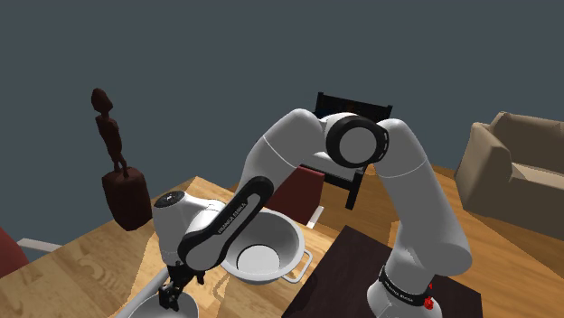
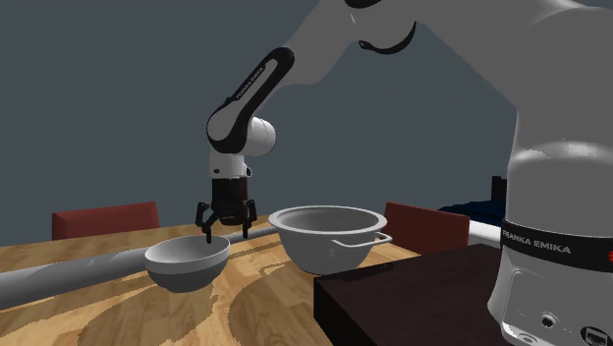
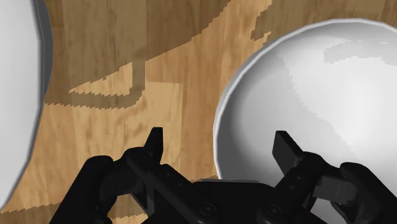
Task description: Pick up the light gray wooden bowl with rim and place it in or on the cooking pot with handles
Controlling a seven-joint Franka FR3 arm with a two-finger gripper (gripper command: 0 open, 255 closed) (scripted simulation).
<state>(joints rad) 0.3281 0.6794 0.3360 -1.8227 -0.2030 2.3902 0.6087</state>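
We saw the tool low over the table, right at the edge of the pale grey bowl. In the wrist view the tool was wide open, its two black fingers well apart and holding nothing: one fingertip hung over the wood grain of the table, the other over the smooth inside of the bowl, so the rim ran between them. We could not tell whether either finger touched that rim.

From the second exterior view, the tool pointed straight down at the bowl, which sat upright on the table. Just beside it, towards that view's right, stood the pot, upright, with a wire loop handle facing the camera. The shoulder view showed the pot next to the dark stand, and a dark carved figure at the table's far corner.
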